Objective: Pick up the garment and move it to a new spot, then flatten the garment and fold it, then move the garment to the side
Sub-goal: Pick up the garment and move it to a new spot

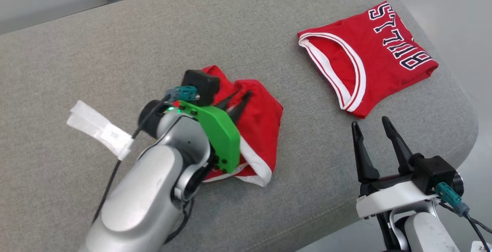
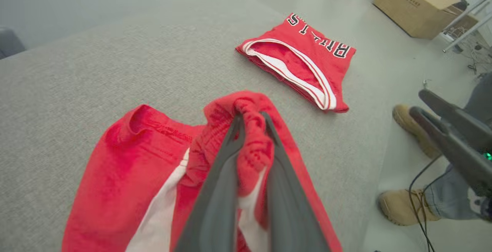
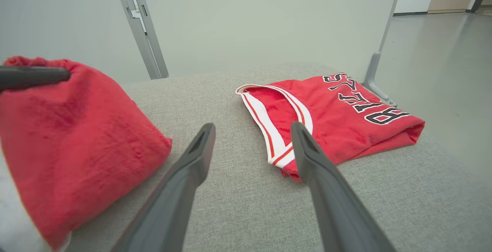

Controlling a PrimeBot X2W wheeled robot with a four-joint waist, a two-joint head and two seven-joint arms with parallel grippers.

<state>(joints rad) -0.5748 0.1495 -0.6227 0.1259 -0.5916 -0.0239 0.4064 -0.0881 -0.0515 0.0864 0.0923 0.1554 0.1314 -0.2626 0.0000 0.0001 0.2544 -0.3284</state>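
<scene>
A crumpled red garment [image 1: 259, 129] with white trim lies near the middle of the grey cushioned surface [image 1: 115, 52]. My left gripper [image 1: 237, 97] is shut on a bunched fold of its red fabric [image 2: 251, 136], which is pinched between the two dark fingers [image 2: 221, 175]. In the right wrist view the same garment [image 3: 69, 140] rises as a red heap at the left. My right gripper [image 1: 371, 127] stands open near the front right edge, nothing between its fingers [image 3: 184, 175], pointing toward a folded jersey.
A folded red jersey [image 1: 369, 56] with white trim and dark lettering lies at the far right. A white paper tag [image 1: 98, 129] hangs on the cable of my left arm. A person's tan boots [image 2: 407, 206] stand on the floor, and a cardboard box [image 2: 417, 4] sits farther off.
</scene>
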